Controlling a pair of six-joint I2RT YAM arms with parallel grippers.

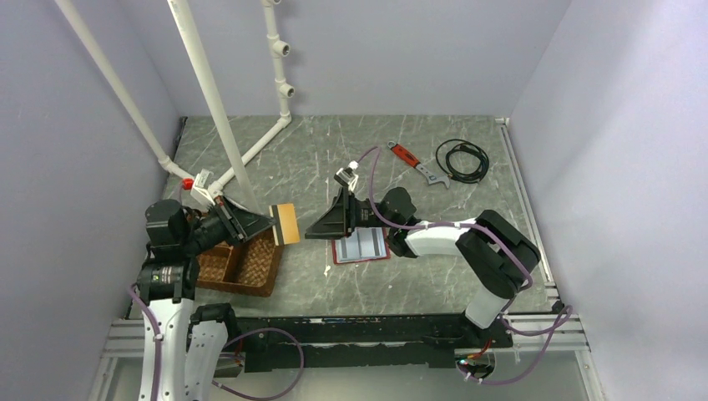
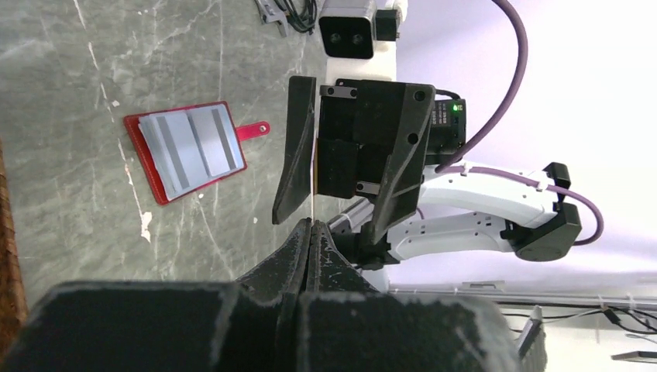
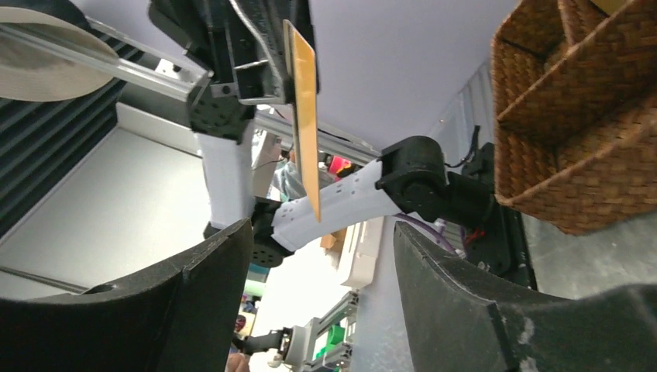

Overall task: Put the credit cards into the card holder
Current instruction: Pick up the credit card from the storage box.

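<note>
- Credit cards: one gold-brown card point(image 1: 286, 224) is in the air above the surface point(image 1: 376, 288), between the two arms and just past the corner of the wicker tray point(image 1: 242, 266).
- The left gripper point(image 1: 272, 224) is closed on one end of this card, and the free end sticks out toward the right arm.
- The right gripper point(image 1: 321, 224) faces the card with its jaws wide apart and holds nothing. In its wrist view the card stands beyond the two fingers and does not touch them.
- The card holder point(image 1: 361, 245) lies open on the surface, close beside the right wrist, with its pale sleeves facing up.
- I judge this step to be a handover of the card from left to right, before it is inserted.
- For the next move, the right gripper should advance until the free end is between its fingers, then close. Only after that may the left one release. The card is thin, so the alignment must be good.
- Both arms are raised and nearly level, and they point at each other.
</note>
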